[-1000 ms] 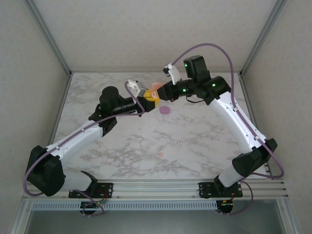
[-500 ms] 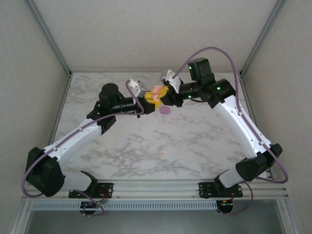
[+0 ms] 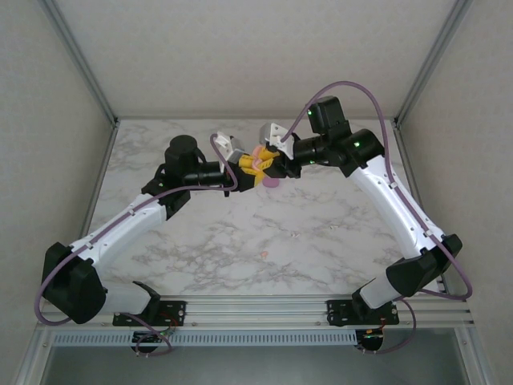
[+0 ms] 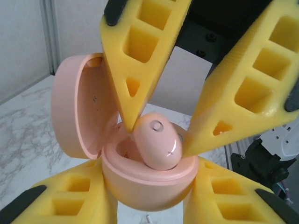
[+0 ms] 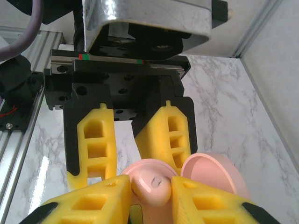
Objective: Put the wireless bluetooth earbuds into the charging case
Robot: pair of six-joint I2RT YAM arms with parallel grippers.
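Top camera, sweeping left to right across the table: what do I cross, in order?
left arm → pink charging case, held up off the table → right arm. Whatever bunches around the case is left out, as its order is unclear.

The left arm (image 3: pixel 128 226) and right arm (image 3: pixel 393 200) bend in to meet at the pink case (image 4: pixel 72 112), the left gripper (image 4: pixel 149 184) squeezing its sides, the right gripper (image 5: pixel 150 186) pinching the pink earbud (image 4: pixel 158 142) in its top.
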